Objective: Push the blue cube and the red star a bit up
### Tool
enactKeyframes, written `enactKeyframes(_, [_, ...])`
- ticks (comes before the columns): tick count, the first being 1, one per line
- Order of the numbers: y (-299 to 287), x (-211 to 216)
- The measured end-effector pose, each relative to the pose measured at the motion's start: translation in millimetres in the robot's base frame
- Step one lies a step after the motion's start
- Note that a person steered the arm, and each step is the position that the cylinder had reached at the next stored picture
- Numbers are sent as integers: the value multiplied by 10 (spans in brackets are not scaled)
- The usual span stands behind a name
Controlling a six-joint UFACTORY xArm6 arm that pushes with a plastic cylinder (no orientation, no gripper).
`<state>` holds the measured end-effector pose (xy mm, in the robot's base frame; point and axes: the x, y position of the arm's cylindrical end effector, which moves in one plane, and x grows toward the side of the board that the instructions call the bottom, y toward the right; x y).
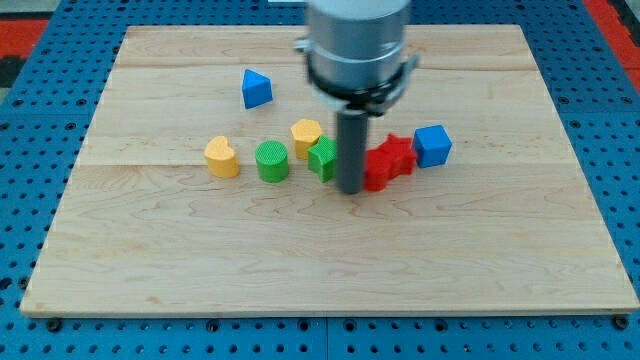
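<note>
The blue cube (433, 145) sits right of the board's middle. The red star (390, 160) lies touching its left side; another red block, left of the star, stands against my rod. My tip (351, 189) rests on the board at the star's lower left, between the star and a green block (323, 158).
A yellow block (306, 134) touches the green block from above. A green cylinder (271, 161) and a yellow heart (222, 157) lie further left. A blue triangular block (256, 89) sits toward the view's top. The wooden board (150, 270) ends in a blue pegboard surround.
</note>
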<state>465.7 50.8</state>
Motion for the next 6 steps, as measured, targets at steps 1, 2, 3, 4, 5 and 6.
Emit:
enactKeyframes(1, [465, -259])
enactKeyframes(2, [650, -463])
enactKeyframes(3, [920, -129])
enactKeyframes(4, [1698, -166])
enactKeyframes(5, [1361, -467])
enactKeyframes(6, [1029, -849])
